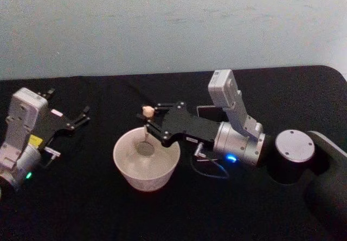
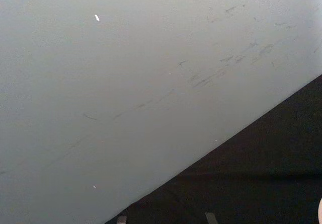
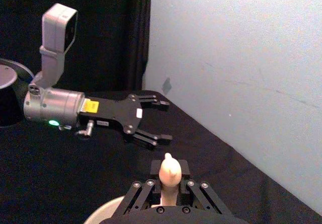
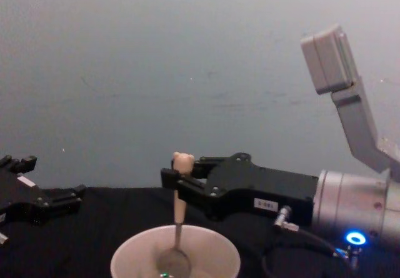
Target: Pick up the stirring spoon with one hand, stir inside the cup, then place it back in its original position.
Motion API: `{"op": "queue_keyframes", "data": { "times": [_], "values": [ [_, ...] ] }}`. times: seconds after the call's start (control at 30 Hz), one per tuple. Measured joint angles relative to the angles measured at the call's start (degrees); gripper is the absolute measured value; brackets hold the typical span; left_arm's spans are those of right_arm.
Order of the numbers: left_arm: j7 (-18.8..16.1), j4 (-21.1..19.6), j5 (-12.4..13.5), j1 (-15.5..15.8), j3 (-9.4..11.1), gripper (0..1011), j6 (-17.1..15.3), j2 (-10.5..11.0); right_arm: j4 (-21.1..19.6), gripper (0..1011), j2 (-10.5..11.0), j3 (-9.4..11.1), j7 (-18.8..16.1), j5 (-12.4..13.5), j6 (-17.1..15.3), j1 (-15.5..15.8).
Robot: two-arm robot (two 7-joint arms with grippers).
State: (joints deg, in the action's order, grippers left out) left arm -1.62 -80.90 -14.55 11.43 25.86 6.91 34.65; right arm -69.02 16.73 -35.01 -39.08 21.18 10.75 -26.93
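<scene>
The spoon stands nearly upright in the cup. Its bowl is down inside near the bottom, and its bear head sits above the rim. I hold it in my right gripper, with the fingers closed on the beige handle just below the bear head. In the right wrist view the head pokes up between my fingers.

My right arm reaches in from the right and lies roughly level over the black table. The forearm points left towards the cup, and the gripper hangs over the cup's far right rim. In the chest view the camera housing stands up from that wrist against the pale wall.

My left gripper is parked at the left, well apart from the cup. It sits well above the table with its fingers spread and nothing between them, pointing towards the far side.
</scene>
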Motion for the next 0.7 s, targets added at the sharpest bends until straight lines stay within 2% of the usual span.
{"op": "queue_keyframes", "data": {
  "times": [0.33, 0.7],
  "values": [
    [0.0, 0.0, 0.0, 0.0, 0.0, 1001, 0.0, 0.0, -1.3, 188, 1.6, 1.1, 0.2, 0.0, -0.1, 1.0],
    [0.0, 0.0, 0.0, 0.0, 0.0, 1001, 0.0, 0.0, -5.5, 188, 4.2, 1.7, -0.6, 1.0, -1.0, 3.7]
  ]
}}
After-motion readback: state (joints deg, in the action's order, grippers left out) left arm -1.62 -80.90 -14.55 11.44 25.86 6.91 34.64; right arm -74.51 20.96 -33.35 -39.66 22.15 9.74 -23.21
